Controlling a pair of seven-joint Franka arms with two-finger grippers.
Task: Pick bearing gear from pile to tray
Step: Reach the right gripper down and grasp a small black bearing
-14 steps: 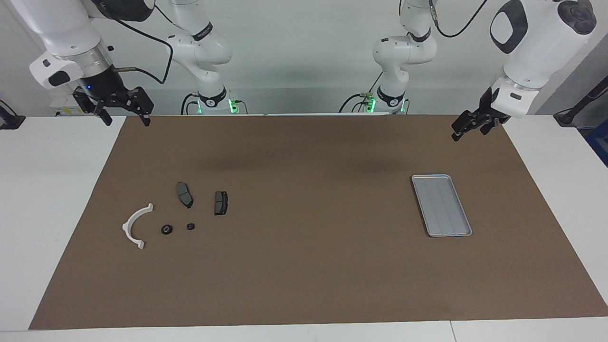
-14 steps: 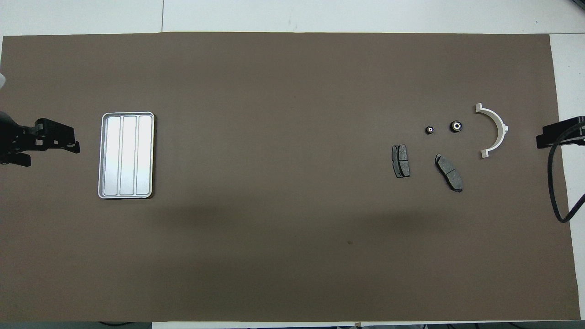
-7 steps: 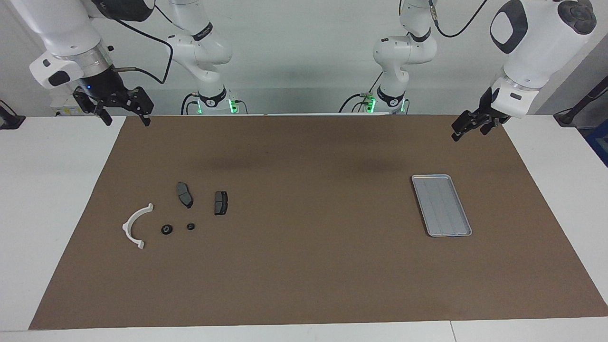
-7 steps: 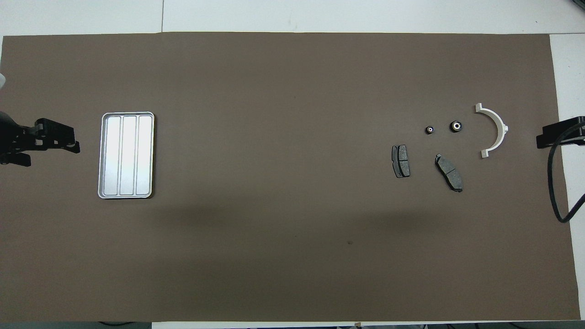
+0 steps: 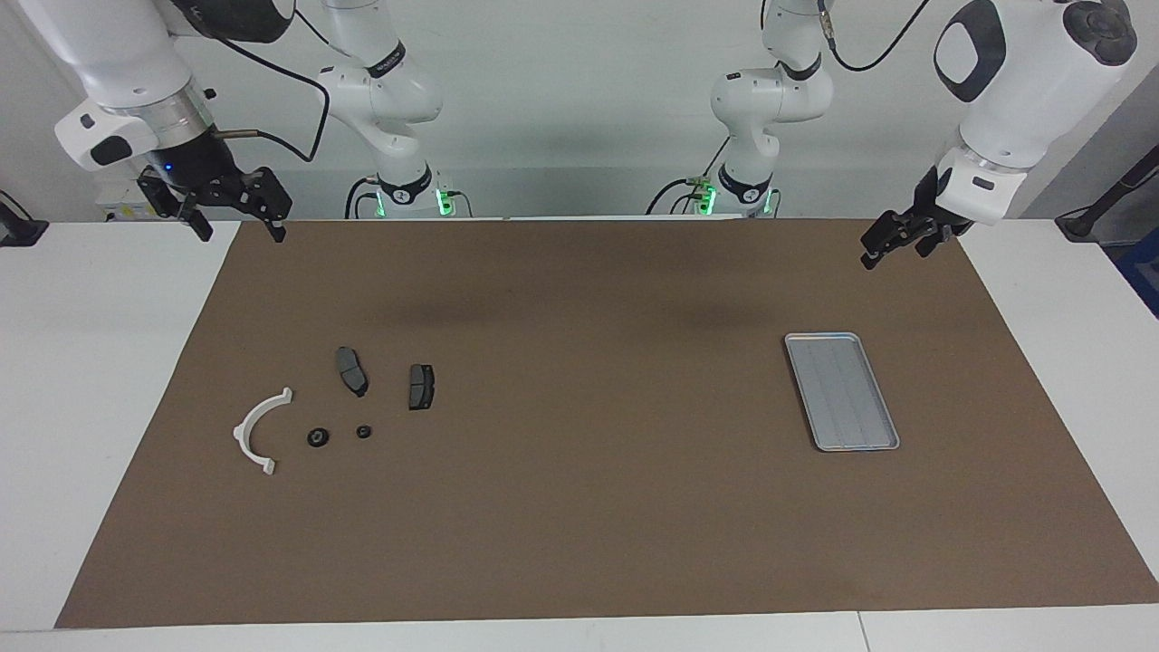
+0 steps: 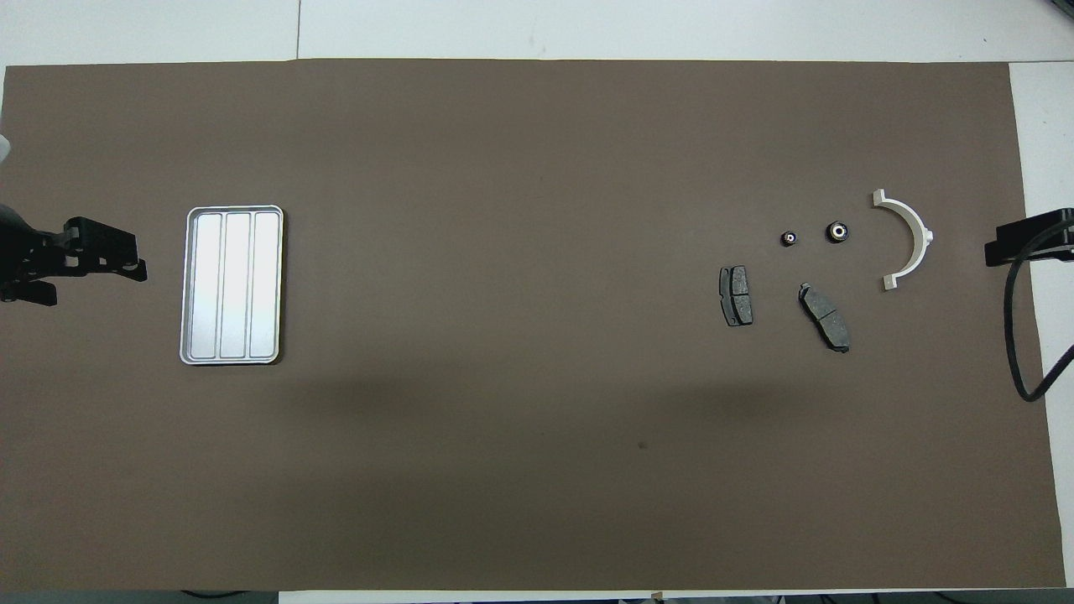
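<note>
The pile lies toward the right arm's end of the brown mat: a white curved arc [image 5: 258,430] [image 6: 908,239], two dark grey brake pads [image 5: 352,370] [image 5: 420,387] and two tiny black round pieces with pale centres [image 5: 317,437] [image 5: 364,432], which also show in the overhead view [image 6: 836,231] [image 6: 789,239]. The silver tray [image 5: 842,391] [image 6: 232,285] lies empty toward the left arm's end. My right gripper [image 5: 243,231] [image 6: 990,252] is open and empty, raised over the mat's edge beside the pile. My left gripper [image 5: 892,256] [image 6: 138,260] is open and empty, raised beside the tray.
The brown mat [image 5: 579,507] covers most of the white table [image 5: 90,362]. A black cable [image 6: 1019,335] hangs from the right arm over the mat's edge. Both arm bases [image 5: 407,195] [image 5: 738,195] stand at the table's robot end.
The right gripper has drifted very slightly. The left gripper, the pile and the tray have not moved.
</note>
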